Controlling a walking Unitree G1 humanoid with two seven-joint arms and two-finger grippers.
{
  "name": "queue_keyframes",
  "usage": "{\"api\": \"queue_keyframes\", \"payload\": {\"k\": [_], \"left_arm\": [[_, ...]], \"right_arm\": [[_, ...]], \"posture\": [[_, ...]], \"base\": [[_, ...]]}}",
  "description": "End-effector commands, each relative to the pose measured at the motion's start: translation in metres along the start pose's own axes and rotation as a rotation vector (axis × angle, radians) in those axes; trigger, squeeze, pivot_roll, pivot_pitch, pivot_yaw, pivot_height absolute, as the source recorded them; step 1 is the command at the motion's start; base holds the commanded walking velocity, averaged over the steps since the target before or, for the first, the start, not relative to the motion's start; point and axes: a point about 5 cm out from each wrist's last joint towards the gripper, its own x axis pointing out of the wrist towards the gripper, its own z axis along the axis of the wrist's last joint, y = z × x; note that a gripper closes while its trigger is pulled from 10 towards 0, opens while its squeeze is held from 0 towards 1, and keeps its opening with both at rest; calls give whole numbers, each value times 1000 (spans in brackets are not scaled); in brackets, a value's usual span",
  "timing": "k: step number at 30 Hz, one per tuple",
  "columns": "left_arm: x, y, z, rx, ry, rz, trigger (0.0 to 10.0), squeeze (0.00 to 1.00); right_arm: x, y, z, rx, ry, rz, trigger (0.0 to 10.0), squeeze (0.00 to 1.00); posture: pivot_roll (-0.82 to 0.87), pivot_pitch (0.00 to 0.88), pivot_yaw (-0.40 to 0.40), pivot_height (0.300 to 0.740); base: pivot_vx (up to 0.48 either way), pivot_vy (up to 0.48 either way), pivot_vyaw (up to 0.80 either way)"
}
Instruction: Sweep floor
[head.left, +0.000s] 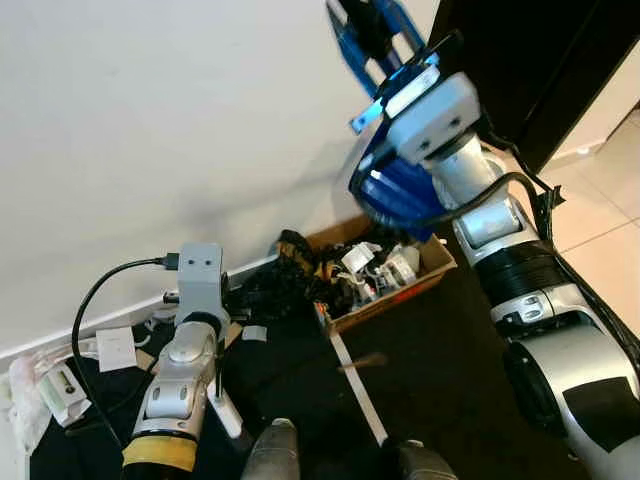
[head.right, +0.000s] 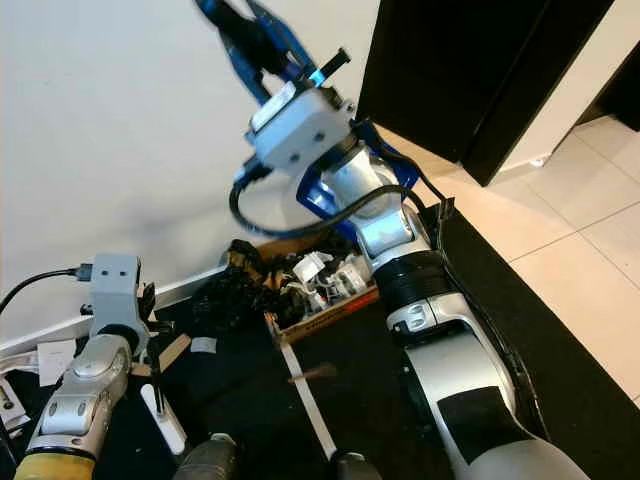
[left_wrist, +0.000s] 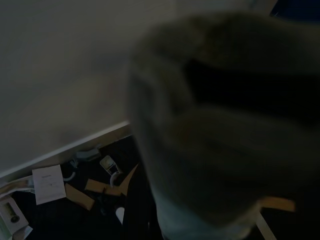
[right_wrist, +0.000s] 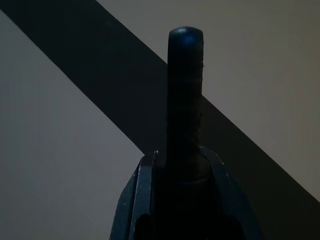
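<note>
My right arm is raised in front of the white wall. Its gripper (head.left: 372, 28) is shut on the handle of a blue dustpan (head.left: 392, 190), whose pan hangs by the wrist, above a cardboard box. In the right wrist view a black handle end (right_wrist: 184, 100) sticks out between the blue sides. My left arm (head.left: 185, 360) is held still near the wall, its gripper (head.left: 232, 297) well above the dark litter. A white stick (head.left: 228, 415) lies under that arm. The left wrist view is dark, with a blurred grey shape (left_wrist: 215, 150) close to the lens.
An open cardboard box of rubbish (head.left: 432, 268) stands on the dark mat by the wall, with black crumpled stuff (head.left: 290, 275) beside it. Papers (head.left: 115, 348) and scraps lie left. A white strip (head.left: 358, 390) and a wooden piece (head.left: 362, 362) lie nearer. Dark doorway and pale tiles (head.right: 560, 220) are to the right.
</note>
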Motion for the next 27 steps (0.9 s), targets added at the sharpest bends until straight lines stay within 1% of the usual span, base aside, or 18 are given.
{"api": "queue_keyframes", "payload": {"k": [1, 3, 4, 7, 8, 9, 11, 12, 14, 15, 17, 18, 19, 20, 21, 23, 24, 27], "left_arm": [[-4, -3, -14, 5, 55, -5, 10000, 0], [-5, -3, -14, 5, 55, -4, 10000, 0], [-5, -3, -14, 5, 55, -4, 10000, 0], [-7, -3, -16, 6, 60, -5, 10000, 0], [-7, -3, -17, 7, 63, -7, 10000, 0], [-8, -3, -18, 8, 65, -8, 10000, 0], [-8, -3, -18, 9, 66, -10, 10000, 0], [-7, -3, -17, 11, 66, -12, 10000, 0], [-7, -4, -17, 10, 66, -17, 10000, 0], [-7, -4, -17, 10, 66, -17, 10000, 0], [-6, -5, -16, 12, 66, -25, 10000, 0], [-5, -6, -16, 13, 67, -31, 10000, 0], [-5, -6, -16, 13, 67, -31, 10000, 0], [-5, -7, -16, 14, 68, -37, 10000, 0], [-5, -7, -16, 14, 68, -37, 10000, 0], [-4, -9, -16, 16, 72, -50, 10000, 0], [-4, -10, -16, 16, 73, -54, 10000, 0], [-4, -11, -17, 18, 76, -61, 10000, 0]], "right_arm": [[8, -4, 8, 1, -61, -26, 10000, 0], [3, -12, -3, 72, 22, -134, 10000, 0], [3, -12, -3, 72, 22, -134, 10000, 0], [-10, -33, -21, 201, 171, -337, 10000, 0], [-19, -41, -29, 257, 232, -421, 10000, 0], [-25, -45, -33, 289, 267, -469, 10000, 0], [-44, -56, -44, 347, 357, -588, 10000, 0], [-59, -61, -48, 344, 417, -621, 10000, 0], [-72, -68, -47, 312, 430, -642, 10000, 0], [-72, -68, -47, 312, 430, -642, 10000, 0], [-90, -79, -46, 303, 474, -694, 10000, 0], [-106, -87, -46, 303, 516, -730, 10000, 0], [-106, -87, -46, 303, 516, -730, 10000, 0], [-118, -93, -45, 274, 544, -741, 10000, 0], [-118, -93, -45, 274, 544, -741, 10000, 0], [-141, -104, -41, 206, 608, -732, 10000, 0], [-149, -108, -40, 175, 630, -716, 10000, 0], [-160, -109, -40, 137, 690, -636, 10000, 0]], "posture": [[302, 113, -34, 740], [302, 113, -34, 740], [302, 113, -34, 740], [302, 121, -25, 740], [300, 122, -24, 740], [299, 123, -24, 740], [292, 127, -19, 740], [292, 128, -18, 740], [286, 130, -15, 740], [286, 130, -15, 740], [266, 136, -8, 740], [258, 139, -5, 740], [258, 139, -5, 740], [258, 139, -5, 740], [258, 139, -5, 740], [247, 145, 0, 740], [247, 145, 0, 740], [233, 151, 6, 740]], "base": [[0, 0, 0], [0, 0, 0], [0, 0, 0], [0, 0, 0], [0, 0, 0], [0, 0, 0], [0, 0, 0], [0, 0, 0], [0, 0, 0], [0, 0, 0], [0, 0, 0], [0, 0, 0], [0, 0, 0], [0, 0, 0], [0, 0, 0], [0, 0, 0], [0, 0, 0], [0, 0, 0]]}}
